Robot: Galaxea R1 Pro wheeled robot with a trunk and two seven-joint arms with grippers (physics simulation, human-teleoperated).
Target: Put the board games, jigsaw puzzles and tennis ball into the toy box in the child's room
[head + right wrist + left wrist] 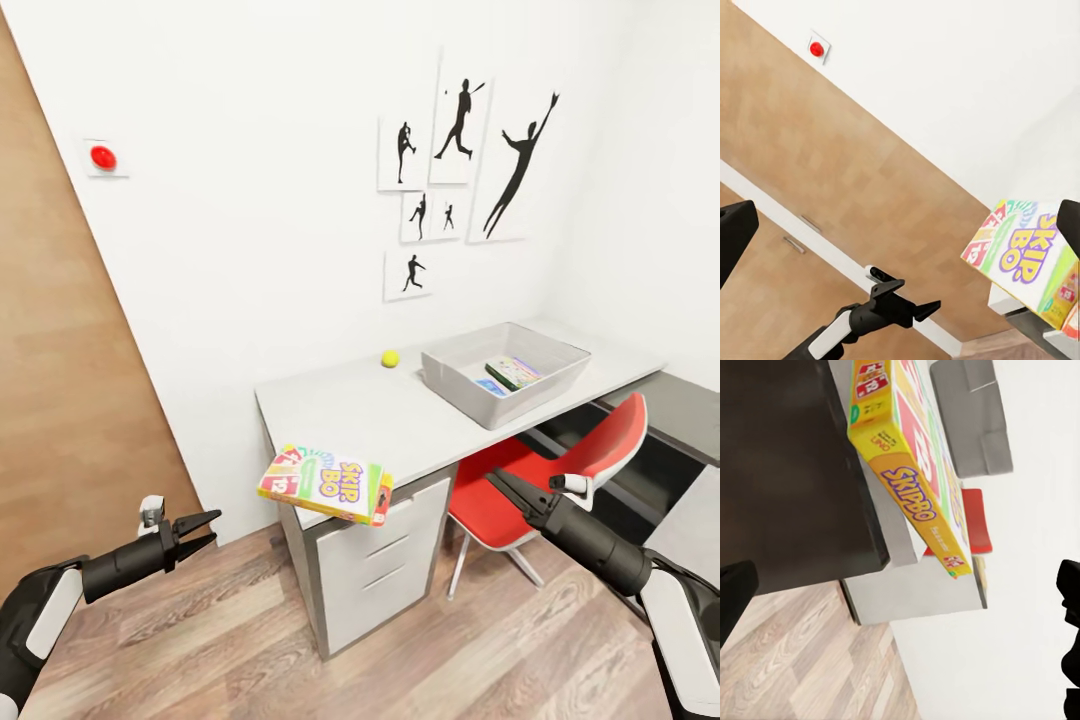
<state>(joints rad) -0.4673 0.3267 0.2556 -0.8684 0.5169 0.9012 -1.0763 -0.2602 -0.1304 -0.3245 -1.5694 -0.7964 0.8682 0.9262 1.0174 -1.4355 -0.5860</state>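
One yellow-green-red board game (326,485) overhanging table (420,420).

Partly hidden inside the light grey flared toy box (560,372): two flat printed items (512,373), print too small to read. Cut off by the right edge in the head view: the dark grey corner section of the worktop (685,405). Mostly tucked under that worktop: the red chair (540,480).
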